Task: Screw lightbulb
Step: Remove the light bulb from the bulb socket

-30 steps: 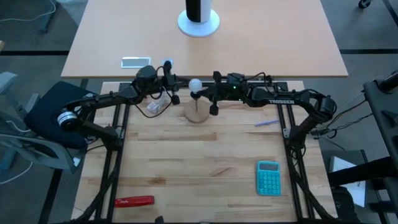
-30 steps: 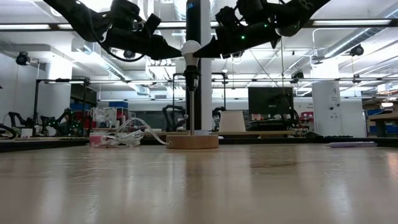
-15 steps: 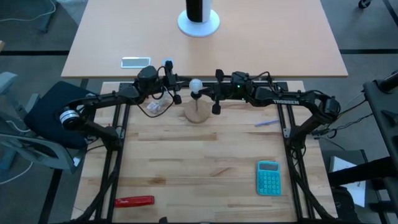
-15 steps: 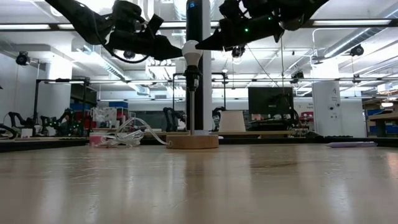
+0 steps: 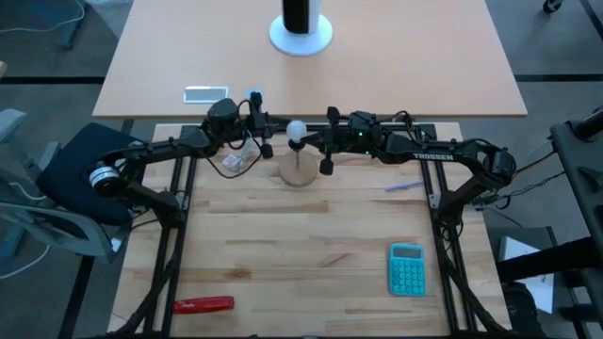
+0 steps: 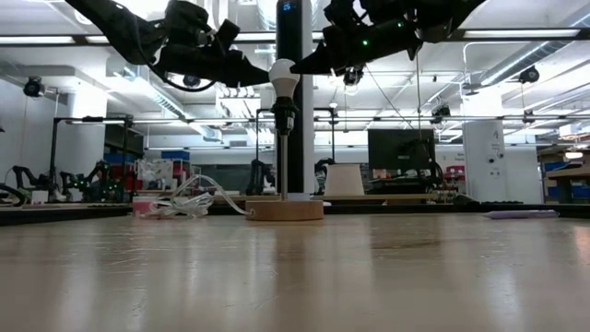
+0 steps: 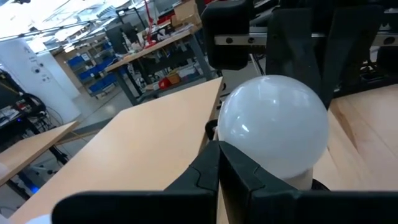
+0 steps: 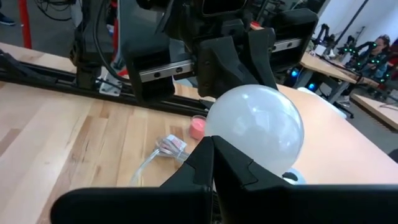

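Note:
The white lightbulb (image 5: 296, 127) sits upright in the dark socket on top of a thin post (image 6: 282, 157). The post stands on the round wooden disc (image 5: 298, 174) at the table's far middle. My left gripper (image 6: 264, 81) is shut, with its tips at the bulb's left side. My right gripper (image 6: 297, 67) is shut, with its tips at the bulb's right side, slightly higher. Each wrist view shows the bulb right behind the closed tips, in the left wrist view (image 7: 273, 124) and the right wrist view (image 8: 255, 127). My left gripper's shut fingertips (image 7: 217, 152) come level from the table's left and stand at the globe's lower left side (image 7: 233, 140). I cannot tell whether they touch it. My right gripper's shut fingertips (image 8: 211, 146) come from the table's right, slanting slightly down, and lie against the globe's side (image 8: 221, 127). The bulb stays upright in its socket.
A clear crumpled wrapper (image 5: 236, 162) lies left of the disc, under my left arm. A pen (image 5: 403, 186), a teal calculator (image 5: 407, 268) and a red tool (image 5: 203, 304) lie nearer on the table. A black column on a white base (image 5: 301, 33) stands on the far table.
My right gripper has risen a little beside the bulb, so its tips are now higher on the globe. The bulb and the stand have not moved.

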Robot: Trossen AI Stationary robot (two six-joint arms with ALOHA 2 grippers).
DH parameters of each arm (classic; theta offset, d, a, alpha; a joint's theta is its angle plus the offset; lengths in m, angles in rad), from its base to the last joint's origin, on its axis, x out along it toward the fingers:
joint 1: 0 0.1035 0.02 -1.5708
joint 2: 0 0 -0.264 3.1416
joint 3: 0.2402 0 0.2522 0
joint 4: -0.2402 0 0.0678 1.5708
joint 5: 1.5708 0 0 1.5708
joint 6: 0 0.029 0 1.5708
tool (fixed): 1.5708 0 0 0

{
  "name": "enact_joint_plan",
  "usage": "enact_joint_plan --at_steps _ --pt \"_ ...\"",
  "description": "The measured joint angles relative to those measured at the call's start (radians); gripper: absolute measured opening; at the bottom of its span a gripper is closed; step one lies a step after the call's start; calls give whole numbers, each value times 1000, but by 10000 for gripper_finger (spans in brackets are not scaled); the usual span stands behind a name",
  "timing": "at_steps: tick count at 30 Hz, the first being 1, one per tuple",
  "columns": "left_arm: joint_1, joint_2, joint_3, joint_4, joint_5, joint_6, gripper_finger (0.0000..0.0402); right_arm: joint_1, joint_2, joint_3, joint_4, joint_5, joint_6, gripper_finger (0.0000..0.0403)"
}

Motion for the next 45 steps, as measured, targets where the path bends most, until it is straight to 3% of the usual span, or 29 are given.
enact_joint_plan --at_steps 22,33,39,45 --pt "-1 -13 0 -50 11 8 0 -5 1 0 0 27 18 0" --pt "-1 -30 -1 -82 28 6 0 -9 2 0 -27 106 4 0" --pt "-17 -41 -7 -149 114 9 0 -13 10 -2 -68 181 -17 0" --pt "-14 -91 -4 -195 9 16 0 -14 -11 -1 -107 164 -27 0"
